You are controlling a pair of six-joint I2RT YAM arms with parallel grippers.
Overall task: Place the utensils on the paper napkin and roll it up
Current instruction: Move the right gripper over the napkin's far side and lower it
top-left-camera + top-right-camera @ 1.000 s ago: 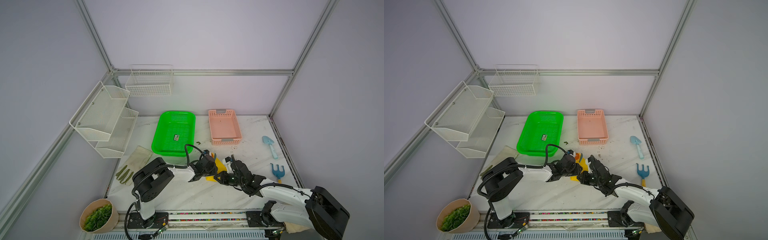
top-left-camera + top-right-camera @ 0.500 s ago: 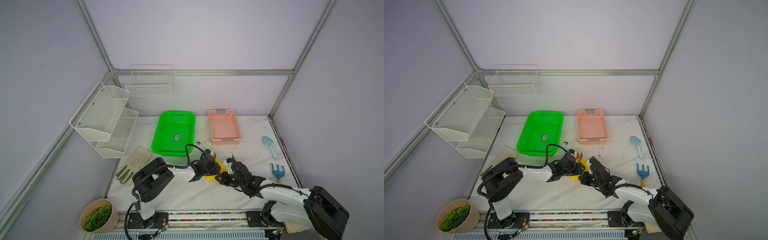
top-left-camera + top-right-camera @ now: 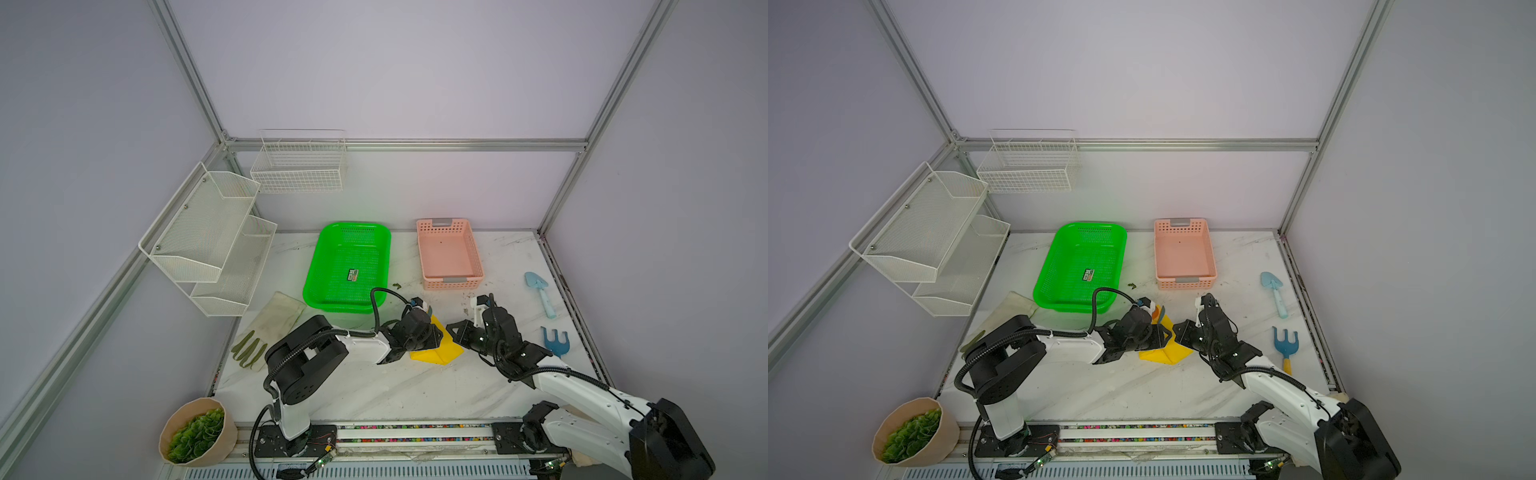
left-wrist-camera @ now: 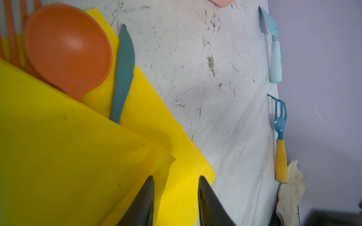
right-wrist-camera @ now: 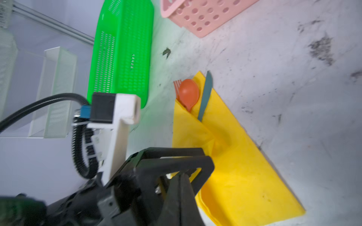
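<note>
Yellow thin paper napkin [image 5: 244, 176] is lying on the white marble tabletop [image 3: 374, 386] between my two arms, one flap folded over. The orange plastic spoon [image 4: 66, 49], orange plastic fork [image 4: 11, 29] and teal plastic knife [image 4: 122, 74] are poking out of that fold. So placing is looking done, and rolling is barely starting, I'd say. The left gripper [image 4: 175, 178] is hovering over the flap edge, jaws slightly parted, pinching nothing. The right gripper [image 5: 181, 175] is rising pressed together above the napkin's edge.
</note>
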